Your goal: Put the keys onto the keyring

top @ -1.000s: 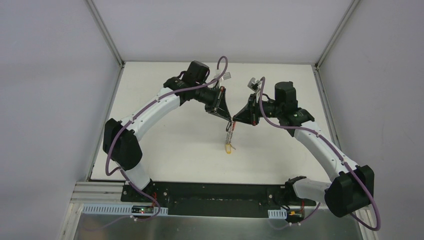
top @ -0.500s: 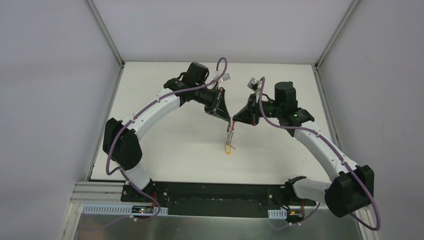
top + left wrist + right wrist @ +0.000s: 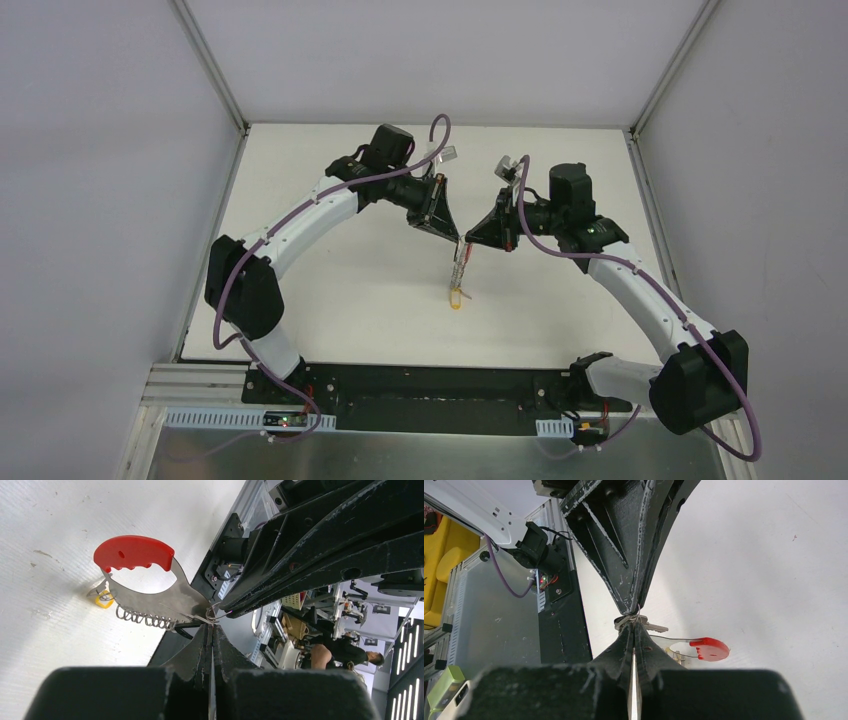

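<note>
The keys (image 3: 459,276) hang in a row from the point where my two grippers meet above the table, with the yellow-headed one (image 3: 457,297) lowest. My left gripper (image 3: 461,241) is shut on a thin silver ring at the top of the bunch (image 3: 216,616). In the left wrist view the grey metal piece with a red grip, the row of silver rings (image 3: 145,619) and the yellow head (image 3: 104,600) hang to the left. A thin black curved piece (image 3: 181,630) beside the left fingertips may be the keyring; I cannot tell. My right gripper (image 3: 468,240) is shut on the keys (image 3: 651,626), tip to tip with the left fingers (image 3: 634,545).
The white table (image 3: 340,290) lies under the hanging bunch. The black base rail (image 3: 420,385) runs along the near edge. Metal frame posts (image 3: 215,70) stand at the far corners. The red grip hangs just below my right fingertips.
</note>
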You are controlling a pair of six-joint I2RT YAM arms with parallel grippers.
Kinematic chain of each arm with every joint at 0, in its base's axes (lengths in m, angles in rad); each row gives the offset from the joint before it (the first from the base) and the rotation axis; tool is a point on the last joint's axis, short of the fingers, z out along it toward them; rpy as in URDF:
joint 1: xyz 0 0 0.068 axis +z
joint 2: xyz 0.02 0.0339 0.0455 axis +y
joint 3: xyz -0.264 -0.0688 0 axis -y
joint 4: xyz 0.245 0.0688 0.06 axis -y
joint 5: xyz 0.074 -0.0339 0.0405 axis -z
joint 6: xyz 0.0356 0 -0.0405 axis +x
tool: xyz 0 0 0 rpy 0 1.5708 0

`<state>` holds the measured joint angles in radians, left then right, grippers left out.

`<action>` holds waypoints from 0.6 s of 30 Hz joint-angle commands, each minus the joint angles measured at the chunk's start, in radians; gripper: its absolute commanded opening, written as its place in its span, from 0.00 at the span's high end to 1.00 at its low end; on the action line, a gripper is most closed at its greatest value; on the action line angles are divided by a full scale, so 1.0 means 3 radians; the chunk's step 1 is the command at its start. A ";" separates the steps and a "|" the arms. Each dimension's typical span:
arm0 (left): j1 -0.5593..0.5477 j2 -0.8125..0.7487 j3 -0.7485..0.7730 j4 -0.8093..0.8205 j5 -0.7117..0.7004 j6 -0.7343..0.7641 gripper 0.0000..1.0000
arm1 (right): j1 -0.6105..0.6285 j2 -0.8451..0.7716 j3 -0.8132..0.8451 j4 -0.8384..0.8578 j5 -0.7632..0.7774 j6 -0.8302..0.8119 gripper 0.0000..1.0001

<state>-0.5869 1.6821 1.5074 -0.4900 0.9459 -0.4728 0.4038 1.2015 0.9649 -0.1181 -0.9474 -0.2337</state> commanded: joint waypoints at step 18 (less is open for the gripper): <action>0.0044 -0.0008 -0.0151 0.0350 0.0246 -0.0188 1.00 | 0.0007 -0.0080 0.0107 0.0196 -0.0140 0.0103 1.00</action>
<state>-0.5869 1.6833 1.4742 -0.4435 0.9936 -0.5106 0.4038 1.2015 0.9649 -0.1165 -0.9535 -0.2283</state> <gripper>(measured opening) 0.008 0.006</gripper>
